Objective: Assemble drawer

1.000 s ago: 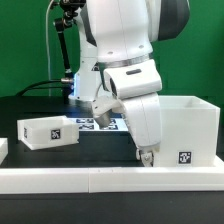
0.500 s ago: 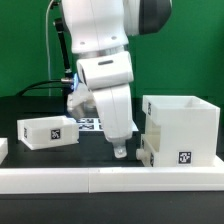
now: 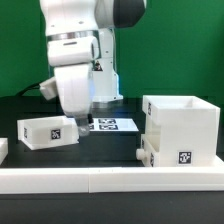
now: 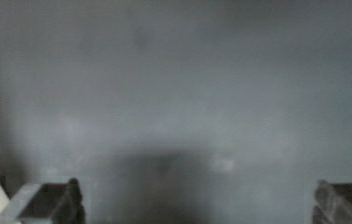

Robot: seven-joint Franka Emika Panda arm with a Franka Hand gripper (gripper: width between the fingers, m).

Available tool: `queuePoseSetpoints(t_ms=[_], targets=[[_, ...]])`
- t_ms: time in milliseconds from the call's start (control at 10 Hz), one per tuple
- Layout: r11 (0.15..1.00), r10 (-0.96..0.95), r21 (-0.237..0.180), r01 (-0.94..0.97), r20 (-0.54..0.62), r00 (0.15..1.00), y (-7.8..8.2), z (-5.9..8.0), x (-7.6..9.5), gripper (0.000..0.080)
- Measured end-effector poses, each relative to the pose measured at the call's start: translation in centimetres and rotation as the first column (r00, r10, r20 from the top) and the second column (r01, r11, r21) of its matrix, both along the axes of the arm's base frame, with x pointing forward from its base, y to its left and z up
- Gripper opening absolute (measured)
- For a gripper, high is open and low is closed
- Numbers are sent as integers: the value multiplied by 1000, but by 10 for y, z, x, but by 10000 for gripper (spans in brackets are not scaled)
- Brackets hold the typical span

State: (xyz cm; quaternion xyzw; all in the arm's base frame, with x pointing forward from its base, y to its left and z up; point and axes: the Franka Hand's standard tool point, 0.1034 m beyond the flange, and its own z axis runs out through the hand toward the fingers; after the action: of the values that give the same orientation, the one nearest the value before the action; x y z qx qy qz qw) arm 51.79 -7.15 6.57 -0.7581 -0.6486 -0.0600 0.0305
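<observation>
1. On the exterior view's right, the drawer's housing (image 3: 182, 125) stands upright on the black table (image 3: 110, 145). It is a tall, boxy shell of smooth white plastic, open at the top, with a black-and-white square tag (image 3: 185, 157) low on its front.
2. At the housing's lower edge, on the side toward the exterior view's left, a second white tray (image 3: 148, 150) appears to sit partway inside it. A small white knob (image 3: 139, 153) juts from its face.
3. On the exterior view's left, well apart from the housing, lies the loose tray (image 3: 48, 131). It is a low, open-topped box of the same white plastic, with its own square marker (image 3: 57, 131) on the front wall.
4. Between the two, further back, the thin marker board (image 3: 115, 124) lies flat. A long, low white border wall (image 3: 110, 178) runs across the foreground.
5. The robot arm (image 3: 75, 70), clad in rounded glossy white shells, hangs just above and behind the loose tray. Its fingers cannot be made out from here.
6. In the wrist view, the gripper (image 4: 199, 200) is released. Its two dark fingertips (image 4: 48, 200) stand far apart with nothing between them, and below is only a blurred, matte dark-grey surface.
</observation>
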Motion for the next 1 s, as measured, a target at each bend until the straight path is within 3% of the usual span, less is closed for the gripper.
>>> queuePoseSetpoints(t_ms=[300,700,800,1000], targets=[[1000,-10,2,10,-39,999,-6,3,-10,649],[968,-249,4,250,-71,966,-5,2,-11,649],[943,-333,6,334,-70,940,-8,2,-12,649],[841,-539,-5,540,-72,839,-16,1,-33,649]])
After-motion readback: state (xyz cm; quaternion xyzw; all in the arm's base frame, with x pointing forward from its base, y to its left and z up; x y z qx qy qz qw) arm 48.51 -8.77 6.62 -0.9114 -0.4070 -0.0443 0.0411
